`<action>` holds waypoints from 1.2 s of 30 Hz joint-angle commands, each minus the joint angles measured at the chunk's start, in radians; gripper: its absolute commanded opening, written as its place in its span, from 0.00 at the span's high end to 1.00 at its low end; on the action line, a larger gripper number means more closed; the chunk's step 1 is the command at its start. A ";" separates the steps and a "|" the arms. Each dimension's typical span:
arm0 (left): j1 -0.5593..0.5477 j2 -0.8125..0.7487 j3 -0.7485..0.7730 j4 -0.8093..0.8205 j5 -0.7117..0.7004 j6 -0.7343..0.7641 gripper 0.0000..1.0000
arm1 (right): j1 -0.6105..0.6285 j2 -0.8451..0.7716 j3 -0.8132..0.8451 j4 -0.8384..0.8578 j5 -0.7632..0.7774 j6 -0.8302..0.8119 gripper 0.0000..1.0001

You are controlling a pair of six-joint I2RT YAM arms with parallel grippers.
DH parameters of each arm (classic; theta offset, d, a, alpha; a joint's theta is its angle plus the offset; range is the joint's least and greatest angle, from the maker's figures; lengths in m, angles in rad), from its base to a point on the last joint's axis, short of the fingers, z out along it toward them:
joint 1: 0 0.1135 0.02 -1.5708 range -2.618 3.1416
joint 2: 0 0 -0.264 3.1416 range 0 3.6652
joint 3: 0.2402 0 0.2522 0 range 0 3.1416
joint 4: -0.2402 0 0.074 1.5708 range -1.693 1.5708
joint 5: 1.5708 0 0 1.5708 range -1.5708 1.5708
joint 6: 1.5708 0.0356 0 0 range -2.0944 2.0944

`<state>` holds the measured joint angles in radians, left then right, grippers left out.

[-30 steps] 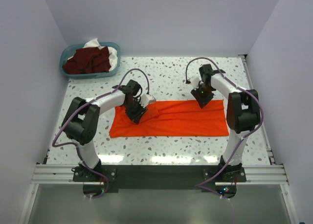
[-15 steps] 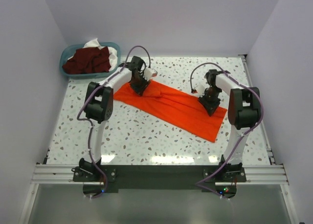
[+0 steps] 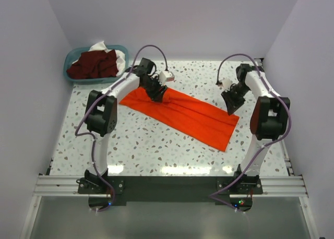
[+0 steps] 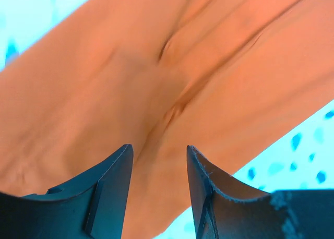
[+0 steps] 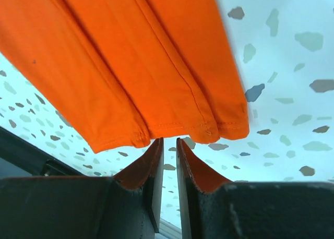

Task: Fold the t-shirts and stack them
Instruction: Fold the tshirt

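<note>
A: Orange shirt [image 3: 177, 114]: folded lengthwise, lying slantwise across table [image 3: 156, 147]. Finished?
B: Hardly. Cross-folds likely pending. Left gripper [image 4: 159, 147]: spread over far-left end. Right gripper [image 5: 168, 141]: nearly pressed together, empty, by right end. Maroon shirts [image 3: 94, 64]: in far-left basket [image 3: 69, 76].

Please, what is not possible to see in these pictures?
1. Top view: how many maroon t-shirts fill the basket; piled, too small.
2. Right wrist view: the orange t-shirt's left end; outside the frame.
3. Left wrist view: the orange t-shirt's ends; cut off by frame edges.
</note>
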<state>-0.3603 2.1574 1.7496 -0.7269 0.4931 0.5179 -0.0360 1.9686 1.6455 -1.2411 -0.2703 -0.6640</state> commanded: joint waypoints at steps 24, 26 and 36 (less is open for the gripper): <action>-0.144 0.153 0.199 0.049 -0.093 0.089 0.62 | 0.004 0.003 -0.127 0.031 0.052 0.092 0.80; -0.144 0.131 0.165 0.057 -0.088 0.100 0.66 | 0.004 -0.005 -0.127 0.014 0.033 0.087 0.82; -0.140 0.087 0.129 0.037 -0.067 0.143 0.79 | 0.004 -0.040 -0.156 -0.027 0.017 0.041 0.91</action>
<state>-0.5056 2.3096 1.8828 -0.6788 0.4126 0.6235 -0.0330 1.9877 1.5070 -1.2266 -0.2291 -0.5911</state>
